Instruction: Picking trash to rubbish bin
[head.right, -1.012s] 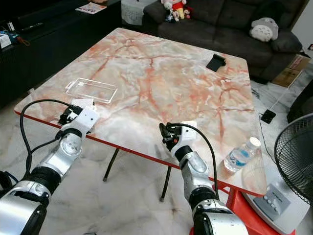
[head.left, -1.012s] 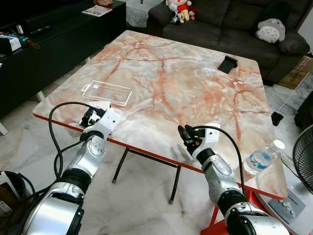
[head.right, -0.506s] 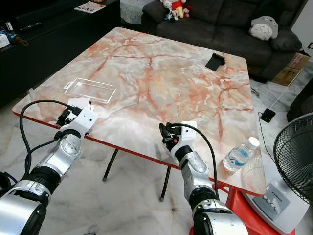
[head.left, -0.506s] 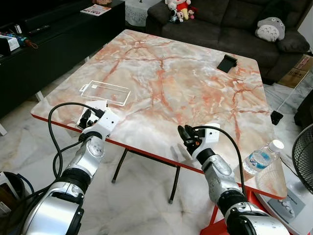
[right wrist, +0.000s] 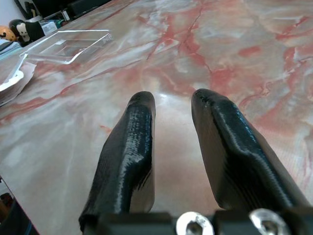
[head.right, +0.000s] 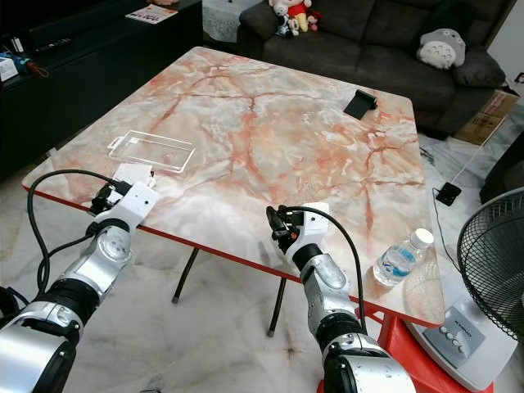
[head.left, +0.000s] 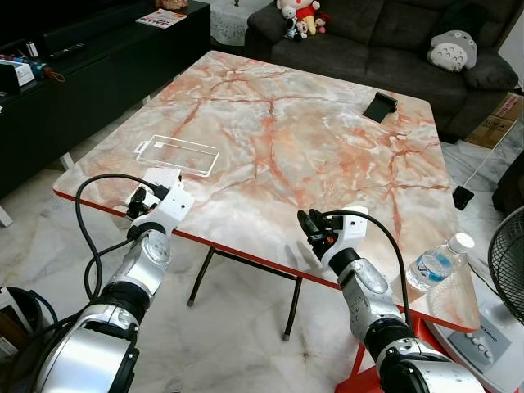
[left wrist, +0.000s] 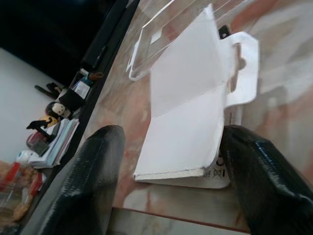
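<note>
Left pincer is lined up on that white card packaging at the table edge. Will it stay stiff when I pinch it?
The white card packaging looks thin and folded, so it will likely flex. Lying flat, it may slide; the left pincer straddles it, open.

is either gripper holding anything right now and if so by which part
Nothing is held. The left gripper is open, its fingers straddling the white card without closing. The right gripper is open over the table.

Left gripper (left wrist: 168, 161) being held forward with fingers spread wide, right gripper (right wrist: 173, 147) being held forward, fingers slightly parted
</note>
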`<state>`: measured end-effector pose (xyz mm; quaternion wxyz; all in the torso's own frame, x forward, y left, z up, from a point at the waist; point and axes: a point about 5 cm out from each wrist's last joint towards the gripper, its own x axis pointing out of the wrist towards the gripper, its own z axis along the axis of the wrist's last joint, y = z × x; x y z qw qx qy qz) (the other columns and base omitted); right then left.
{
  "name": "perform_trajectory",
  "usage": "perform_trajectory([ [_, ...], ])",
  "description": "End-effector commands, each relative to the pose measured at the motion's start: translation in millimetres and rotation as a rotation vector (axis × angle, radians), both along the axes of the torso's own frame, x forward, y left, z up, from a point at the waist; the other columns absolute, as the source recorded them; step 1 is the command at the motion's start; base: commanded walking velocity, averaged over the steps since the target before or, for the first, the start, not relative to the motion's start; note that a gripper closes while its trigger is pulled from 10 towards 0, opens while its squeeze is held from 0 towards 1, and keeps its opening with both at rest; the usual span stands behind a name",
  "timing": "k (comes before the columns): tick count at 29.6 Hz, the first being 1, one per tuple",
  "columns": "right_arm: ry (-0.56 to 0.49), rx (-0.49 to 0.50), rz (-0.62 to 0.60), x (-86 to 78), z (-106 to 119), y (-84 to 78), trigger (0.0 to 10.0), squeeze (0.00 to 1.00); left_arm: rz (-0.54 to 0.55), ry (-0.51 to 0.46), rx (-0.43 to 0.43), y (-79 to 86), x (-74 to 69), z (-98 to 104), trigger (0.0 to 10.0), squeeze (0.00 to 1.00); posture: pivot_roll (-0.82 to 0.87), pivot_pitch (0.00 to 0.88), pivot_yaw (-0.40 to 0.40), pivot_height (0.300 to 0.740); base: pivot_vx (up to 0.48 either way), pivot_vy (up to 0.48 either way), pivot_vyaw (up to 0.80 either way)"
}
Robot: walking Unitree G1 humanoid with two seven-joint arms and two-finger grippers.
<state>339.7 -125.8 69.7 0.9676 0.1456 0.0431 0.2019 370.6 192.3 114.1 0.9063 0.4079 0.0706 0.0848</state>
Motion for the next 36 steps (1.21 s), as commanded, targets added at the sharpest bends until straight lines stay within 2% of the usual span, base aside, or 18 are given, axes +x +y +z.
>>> perform_trajectory([
  [1,0.007,-0.01,-0.01,0.0,-1,-5.5,10.0,0.0,0.002,-0.004,0.0,-1.4,1.3,2,0.0,0.0,0.02,0.056,-0.145,0.74,0.0,0.0,0.0],
  [26,0.014,-0.013,-0.012,-0.2,-2,-6.7,10.0,0.0,-0.007,-0.016,-0.032,-7.4,0.0,0,0.0,0.0,0.02,0.056,-0.145,0.74,0.0,0.0,0.0],
  [27,0.014,-0.012,-0.011,-0.2,-2,-6.6,10.0,0.0,-0.019,-0.032,-0.085,-10.0,-0.4,-1,0.0,0.0,0.02,0.056,-0.145,0.74,0.0,0.0,0.0],
  [29,0.014,-0.012,-0.011,-0.2,-2,-6.5,10.0,0.0,-0.025,-0.038,-0.112,-11.2,-0.5,-1,0.0,0.0,0.02,0.056,-0.145,0.74,0.0,0.0,0.0],
  [30,0.015,-0.011,-0.01,-0.4,-2,-5.7,10.0,0.0,-0.044,-0.072,-0.23,-15.6,-1.7,-1,0.0,0.0,0.02,0.053,-0.144,0.74,0.0,0.0,0.0],
  [34,0.013,-0.009,-0.008,-0.5,-2,-5.0,10.0,0.0,-0.084,-0.127,-0.341,-21.5,-4.8,-2,0.0,0.0,0.02,0.052,-0.142,0.74,0.0,0.0,0.0],
  [35,0.007,-0.005,-0.009,-0.3,-1,-4.9,10.0,0.0,-0.099,-0.167,-0.393,-24.0,-6.5,0,0.7,0.0,0.02,0.052,-0.142,0.74,0.0,0.0,0.0],
  [36,0.005,-0.003,-0.009,-0.2,-1,-4.9,10.0,0.0,-0.101,-0.185,-0.414,-24.6,-7.1,1,0.7,0.0,0.02,0.052,-0.142,0.74,0.0,0.0,0.0],
])
